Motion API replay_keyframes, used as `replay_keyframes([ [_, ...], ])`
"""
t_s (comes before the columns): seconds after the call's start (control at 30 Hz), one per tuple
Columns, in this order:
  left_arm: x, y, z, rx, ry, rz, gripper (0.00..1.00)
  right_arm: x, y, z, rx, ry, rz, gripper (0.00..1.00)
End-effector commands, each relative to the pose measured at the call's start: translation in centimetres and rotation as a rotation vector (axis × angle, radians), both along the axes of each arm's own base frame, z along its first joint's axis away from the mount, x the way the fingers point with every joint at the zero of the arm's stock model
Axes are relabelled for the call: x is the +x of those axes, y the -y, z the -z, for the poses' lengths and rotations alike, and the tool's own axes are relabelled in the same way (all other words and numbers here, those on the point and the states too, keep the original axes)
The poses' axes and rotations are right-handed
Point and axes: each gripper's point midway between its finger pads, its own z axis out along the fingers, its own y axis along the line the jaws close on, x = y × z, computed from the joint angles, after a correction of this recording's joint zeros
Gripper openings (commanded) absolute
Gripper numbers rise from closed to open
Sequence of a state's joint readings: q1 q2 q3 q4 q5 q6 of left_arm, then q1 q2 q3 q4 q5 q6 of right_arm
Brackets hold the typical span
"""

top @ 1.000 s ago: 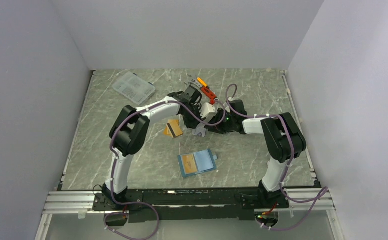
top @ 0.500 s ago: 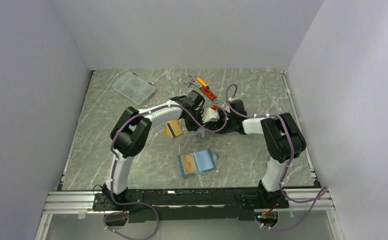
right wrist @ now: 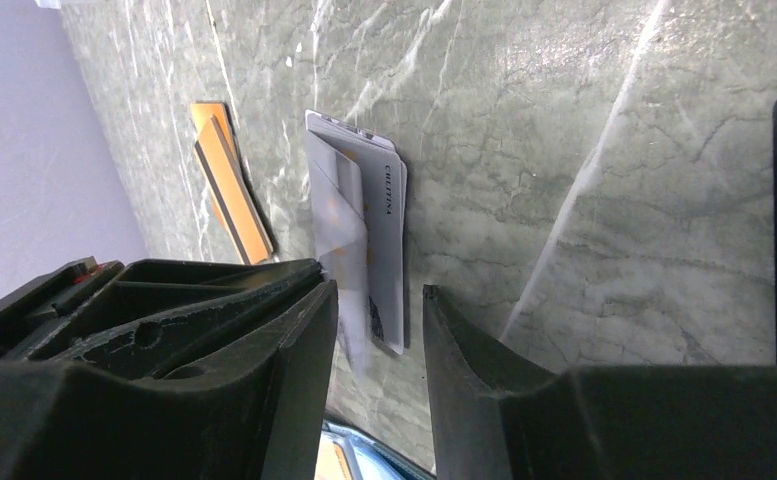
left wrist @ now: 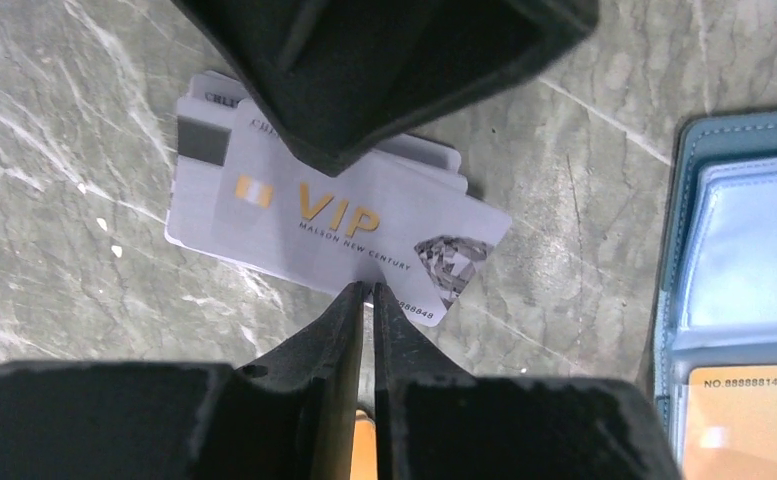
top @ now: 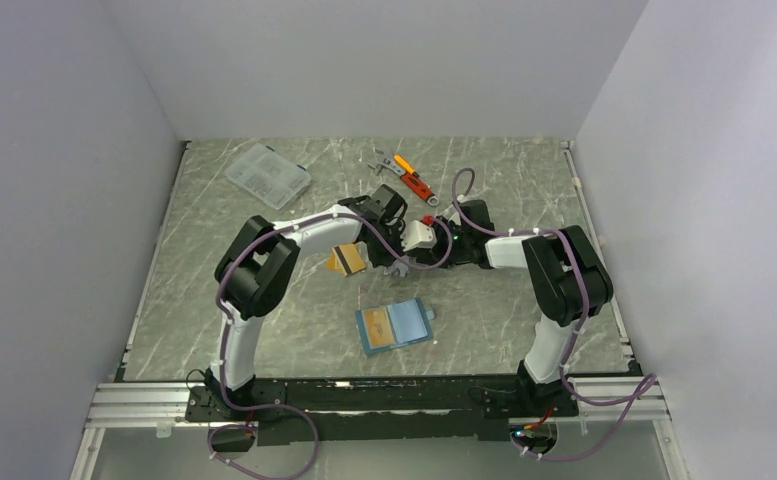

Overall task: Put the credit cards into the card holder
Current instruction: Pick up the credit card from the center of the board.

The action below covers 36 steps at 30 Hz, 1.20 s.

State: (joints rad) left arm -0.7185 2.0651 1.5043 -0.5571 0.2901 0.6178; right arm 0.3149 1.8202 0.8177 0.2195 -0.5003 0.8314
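The silver-grey card (left wrist: 334, 215) marked VIP lies uppermost on a small fanned stack of like cards on the worktop (top: 264, 330), past the middle. The orange-gold cards (top: 347, 260) are just beside the stack, on the left arm's side. The card holder (top: 396, 326) lies open nearer the bases, well apart from both piles, and one gold card (left wrist: 744, 420) already sits in a pocket.

The left end effector (left wrist: 364, 292) is narrow, its tips nipped on the near edge of the VIP card. From the right wrist, that card looks raised along one edge off those beneath. The right end effector (right wrist: 379, 300) stands moderately wide, straddling the stack's end and closed on nothing (it reads as a helper, placed to steady the pile).

The step in hand, I judge, is separating a single card. To do it well, make the pinch shallow but firm and peel upward so only the top card comes. The right fingers should press the lower cards down rather than crowd the lift. Then carry the card level to the holder and feed it edge-first into a free pocket.

The two wrists are close together, so each is the other's main obstruction. A clear plastic box (top: 267, 175) and an orange-handled tool (top: 411, 175) lie toward the far edge, out of the path.
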Motion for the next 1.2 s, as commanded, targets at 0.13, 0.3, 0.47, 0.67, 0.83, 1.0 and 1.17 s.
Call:
replay_keyframes([
  [0.13,-2.3,-1.1,-0.2,0.015,-0.023,0.036,0.13,-0.3,1.3,0.8,-0.079,-0.013,0.030,0.41],
  [0.3,-2.4,-1.2,-0.6,0.008,-0.020,0.034,0.13,-0.6,1.2,0.0,-0.060,0.000,0.030,0.41],
  [0.47,-2.5,-1.2,0.0,0.014,-0.031,0.033,0.12,-1.3,1.0,-1.9,-0.012,0.029,0.035,0.41],
  [0.67,-2.5,-1.1,-0.1,0.007,-0.029,0.039,0.11,-1.6,-0.5,-4.6,0.084,0.087,-0.019,0.39],
  [0.83,-2.6,-1.0,-0.2,0.002,-0.036,0.039,0.10,-2.2,-3.2,-4.3,0.092,0.088,-0.105,0.35],
  [1.0,-2.7,-1.1,-0.1,0.004,-0.044,0.039,0.10,-3.0,-4.3,-2.8,0.093,0.048,-0.126,0.33],
  [1.17,-2.8,-1.2,-0.1,0.006,-0.046,0.040,0.09,-3.1,-4.5,-1.8,0.072,0.027,-0.127,0.33],
])
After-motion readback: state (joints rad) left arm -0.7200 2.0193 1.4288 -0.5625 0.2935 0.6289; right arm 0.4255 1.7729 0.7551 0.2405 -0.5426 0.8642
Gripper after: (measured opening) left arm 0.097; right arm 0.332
